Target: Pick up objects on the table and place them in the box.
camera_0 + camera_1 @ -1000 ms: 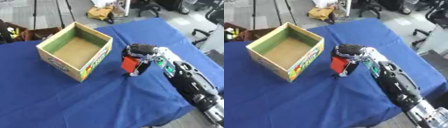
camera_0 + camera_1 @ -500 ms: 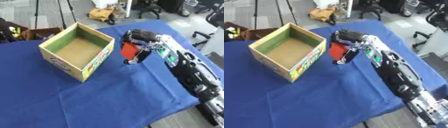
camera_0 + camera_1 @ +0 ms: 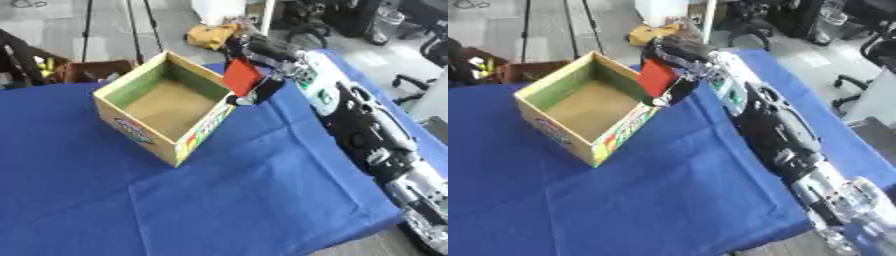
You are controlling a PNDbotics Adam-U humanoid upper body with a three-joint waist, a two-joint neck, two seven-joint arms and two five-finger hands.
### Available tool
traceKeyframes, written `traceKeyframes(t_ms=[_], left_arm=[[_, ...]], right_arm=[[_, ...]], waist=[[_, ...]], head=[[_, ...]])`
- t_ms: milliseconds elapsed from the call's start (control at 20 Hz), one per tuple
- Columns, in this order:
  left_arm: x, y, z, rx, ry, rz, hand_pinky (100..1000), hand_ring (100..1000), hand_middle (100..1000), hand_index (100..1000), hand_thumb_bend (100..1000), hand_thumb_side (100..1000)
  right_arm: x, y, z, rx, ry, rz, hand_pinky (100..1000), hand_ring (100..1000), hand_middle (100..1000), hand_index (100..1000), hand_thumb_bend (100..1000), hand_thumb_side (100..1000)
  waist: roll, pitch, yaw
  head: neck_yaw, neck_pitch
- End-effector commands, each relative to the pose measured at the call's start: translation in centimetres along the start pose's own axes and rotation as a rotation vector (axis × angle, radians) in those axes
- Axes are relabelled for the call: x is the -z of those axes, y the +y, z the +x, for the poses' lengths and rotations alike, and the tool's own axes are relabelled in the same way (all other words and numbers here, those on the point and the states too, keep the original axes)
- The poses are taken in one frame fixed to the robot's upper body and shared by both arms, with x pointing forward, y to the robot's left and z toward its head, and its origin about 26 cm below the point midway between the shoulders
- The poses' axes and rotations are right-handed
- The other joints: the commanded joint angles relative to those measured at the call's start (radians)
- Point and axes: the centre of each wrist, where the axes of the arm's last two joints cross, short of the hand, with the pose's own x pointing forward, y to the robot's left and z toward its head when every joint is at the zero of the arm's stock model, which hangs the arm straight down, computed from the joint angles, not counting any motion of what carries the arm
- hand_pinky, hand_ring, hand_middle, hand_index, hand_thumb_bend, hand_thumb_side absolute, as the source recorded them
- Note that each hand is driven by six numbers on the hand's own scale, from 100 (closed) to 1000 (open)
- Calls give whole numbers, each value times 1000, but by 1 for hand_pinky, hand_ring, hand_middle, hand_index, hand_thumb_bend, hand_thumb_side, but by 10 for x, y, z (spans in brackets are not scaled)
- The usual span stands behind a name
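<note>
**Red object held at the box's right rim**

A blue cloth covers the table [image 3: 219, 200], which fills most of both views and runs off the left and lower edges.

Toward the table's far left part stands the open cardboard box [image 3: 166, 107], set cornerwise, its flaps gone or folded so the brown floor and green inner walls show. Its outer walls carry coloured print. The inside shows nothing but the bare floor.

At the box's right rim, near its far right corner, hangs the red object [image 3: 242, 76], a flat-sided block lifted clear of the cloth and tilted. It sits just at the rim; whether it touches the cardboard cannot be told.

The right hand [image 3: 262, 55] holds that red object, fingers curled over its top and a dark thumb or finger running down its right side. The arm behind it, black with silver and white parts, stretches back along the table's right edge to the lower right corner.

The left hand shows in neither view.
</note>
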Motion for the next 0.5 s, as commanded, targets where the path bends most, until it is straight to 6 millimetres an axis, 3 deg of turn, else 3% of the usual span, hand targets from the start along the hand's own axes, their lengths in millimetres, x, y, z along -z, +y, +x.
traceKeyframes(t_ms=[50,250,500], left_arm=[[7,-3,8,5,-31,-39,551,787,477,616,342,827],[10,-13,9,-17,-35,-96,551,787,477,616,342,827],[11,-17,9,-29,-33,-121,551,788,477,616,343,827]], right_arm=[[0,-17,-6,-14,23,-22,462,378,433,347,319,230],[-6,-2,-18,25,99,7,469,382,437,349,322,231],[-11,11,-25,35,143,20,476,387,443,357,328,235]], waist=[[-1,-25,20],[-7,-35,110],[-6,-37,154]], head=[[-11,-17],[-63,-29],[-89,-33]])
